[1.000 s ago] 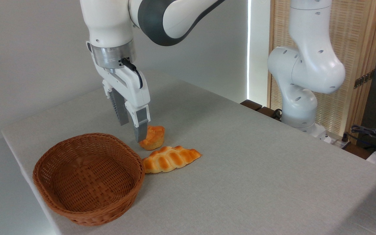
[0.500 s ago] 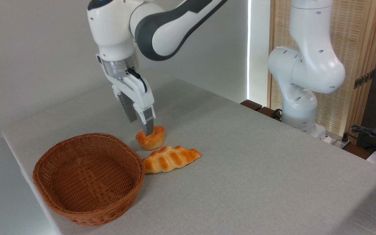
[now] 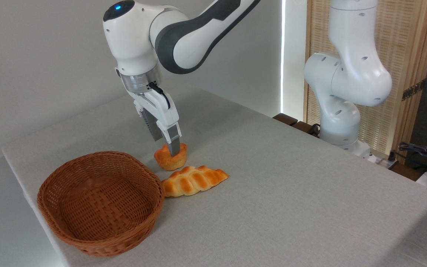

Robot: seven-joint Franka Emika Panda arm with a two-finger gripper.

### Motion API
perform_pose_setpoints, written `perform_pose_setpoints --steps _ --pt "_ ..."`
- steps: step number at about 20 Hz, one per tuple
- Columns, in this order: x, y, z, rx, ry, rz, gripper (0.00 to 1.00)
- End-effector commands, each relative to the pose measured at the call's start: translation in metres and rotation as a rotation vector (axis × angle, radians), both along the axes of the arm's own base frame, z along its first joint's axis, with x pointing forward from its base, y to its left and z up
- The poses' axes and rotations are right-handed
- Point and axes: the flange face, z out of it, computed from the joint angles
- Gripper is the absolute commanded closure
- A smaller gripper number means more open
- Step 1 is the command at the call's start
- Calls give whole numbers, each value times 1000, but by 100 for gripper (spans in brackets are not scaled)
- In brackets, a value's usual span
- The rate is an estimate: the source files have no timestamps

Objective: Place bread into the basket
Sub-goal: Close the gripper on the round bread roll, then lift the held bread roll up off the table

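The end effector comes down over the bread on the table, beside the basket.

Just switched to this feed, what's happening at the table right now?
The white robot arm's hand is coming down over the small round orange-golden bun, one finger in front of it; it has not closed on the bun. The bun sits on the grey table, beside the flat braided loaf. The round brown wicker basket holds no bread yet.

A single fixed camera looks down at an angle from above one corner of the grey cloth-covered desk, fairly near, facing a plain white wall and a slatted wooden screen.
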Motion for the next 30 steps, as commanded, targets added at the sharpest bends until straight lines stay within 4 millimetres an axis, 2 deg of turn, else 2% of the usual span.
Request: perform_pose_setpoints --steps 1,12,13,15,16,17,18,26,30 --pt "0 2 -8 15 -2 -12 0" --pt "7 0 -35 20 31 -15 0" --pt "7 1 -36 21 33 -14 3" --pt "8 0 -35 19 30 -14 36" --pt "8 0 -35 18 30 -13 49" --pt "9 1 -35 17 29 -11 58" --pt "9 2 -35 16 29 -9 62" --pt "10 1 -33 15 27 -9 62" --pt "14 1 -12 7 -2 -1 62"
